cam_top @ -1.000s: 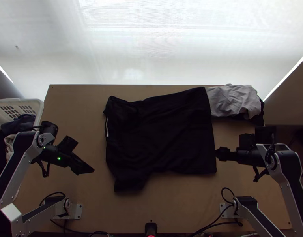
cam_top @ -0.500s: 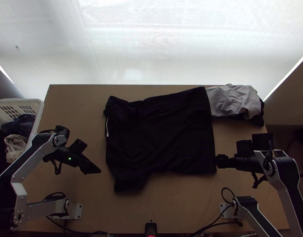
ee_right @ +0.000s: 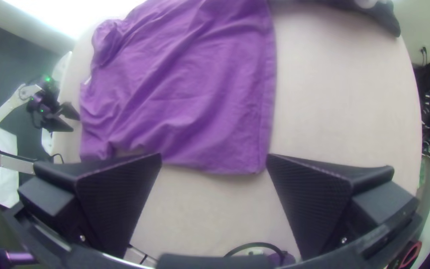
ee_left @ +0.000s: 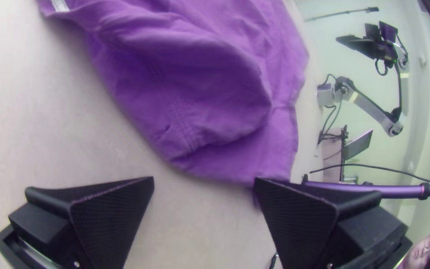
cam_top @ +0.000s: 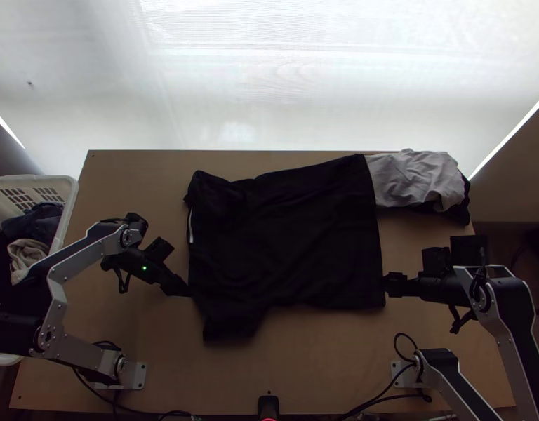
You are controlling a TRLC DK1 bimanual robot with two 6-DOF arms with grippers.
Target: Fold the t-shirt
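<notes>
T-shirt: on the table, spread out with shallow wrinkles, mid-table, nearer the left base at its neck end and reaching toward the right gripper at its hem.
Neck end: faces the left arm's side; 1 short pale strip on that edge.
Near sleeve: juts toward the near table edge, lying on the wood.
Hem: runs fairly straight from far side to near side, facing the right arm.
Left gripper: low by the neck-end edge, near the sleeve. Jaws spread wide, nothing pinched; 1 finger overlaps the cloth edge in its wrist view. Can't tell if it touches.
Right gripper: at the hem, close to the near corner. Jaws spread wide, nothing pinched; that corner appears between the 2 fingers in its wrist view. Contact: can't tell.
Grey cloth: bunched at the far right of the table, up against the shirt's far hem corner, dark cloth partly under it.
Basket: white, slotted, at the table's left side; holds dark clothes plus 1 beige cloth.
Cable: black, looped by the right arm's base.
</notes>
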